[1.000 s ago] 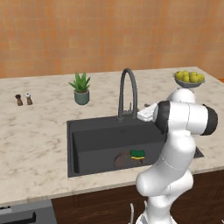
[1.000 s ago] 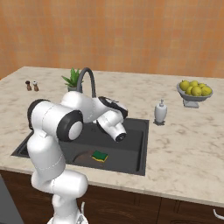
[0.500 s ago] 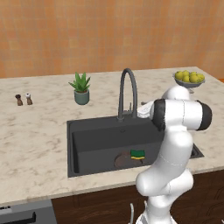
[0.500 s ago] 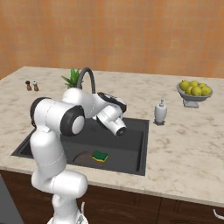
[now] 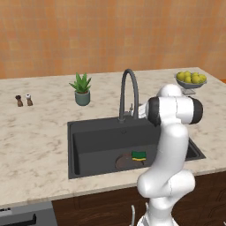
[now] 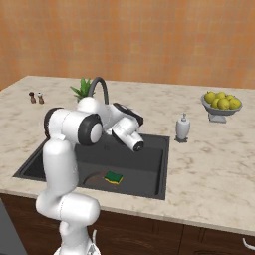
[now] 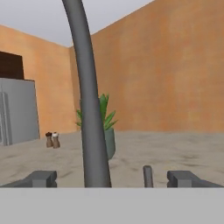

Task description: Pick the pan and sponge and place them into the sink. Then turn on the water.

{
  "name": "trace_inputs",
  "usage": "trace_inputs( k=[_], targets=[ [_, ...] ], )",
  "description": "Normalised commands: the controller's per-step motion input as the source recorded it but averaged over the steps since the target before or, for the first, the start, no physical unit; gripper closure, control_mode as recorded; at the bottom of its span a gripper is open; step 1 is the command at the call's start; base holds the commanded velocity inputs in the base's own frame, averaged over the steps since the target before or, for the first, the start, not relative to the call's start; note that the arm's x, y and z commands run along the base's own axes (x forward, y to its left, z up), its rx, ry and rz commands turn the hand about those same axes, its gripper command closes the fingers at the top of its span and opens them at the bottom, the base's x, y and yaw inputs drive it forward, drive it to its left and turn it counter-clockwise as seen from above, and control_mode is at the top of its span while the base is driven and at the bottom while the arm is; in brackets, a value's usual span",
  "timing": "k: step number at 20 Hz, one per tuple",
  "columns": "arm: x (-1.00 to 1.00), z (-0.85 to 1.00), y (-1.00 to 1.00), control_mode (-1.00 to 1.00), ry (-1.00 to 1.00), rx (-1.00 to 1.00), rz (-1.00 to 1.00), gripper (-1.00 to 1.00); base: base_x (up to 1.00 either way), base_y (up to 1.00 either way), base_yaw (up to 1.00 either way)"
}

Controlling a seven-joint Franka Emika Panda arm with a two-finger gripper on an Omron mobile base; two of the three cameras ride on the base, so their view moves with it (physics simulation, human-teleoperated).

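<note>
Dark grey sink point(image 5: 88, 132) is sitting sunk into the marble counter point(image 5: 35, 141), and the sponge point(image 5: 139, 156) is lying on its floor, yellow body with green top, just beside the round pan. From the right base view you are seeing the same sponge point(image 6: 113, 178) near the front of the basin. The pan's dark curved edge point(image 6: 92, 178) is showing just left of the sponge, clear of your arm.

Your gripper point(image 7: 112, 178) is hovering close behind the arched faucet point(image 5: 128, 95), level with the faucet's lower stem. Its fingertips point(image 7: 41, 178) are standing spread wide, one either side of the stem, and are gripping nothing. A small upright lever point(image 7: 148, 176) is standing between the stem and the right fingertip. No stream is falling from the spout.

Beyond the faucet you are seeing a potted plant point(image 5: 81, 89) and two small shakers point(image 5: 24, 100), and to the right of the sink a soap dispenser point(image 6: 183, 127) and a bowl of lemons point(image 6: 221, 103).
</note>
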Motion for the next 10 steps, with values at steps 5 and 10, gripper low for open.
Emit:
trace_inputs(
  k=[5,10],
  targets=[
    [0.45,-0.30,-0.01,-1.00,0.01,0.01,0.05,-1.00,0.00,0.00,0.00],
    [0.39,-0.27,-0.08,-1.00,0.00,0.04,0.06,-1.00,0.00,0.00,0.00]
  ],
)
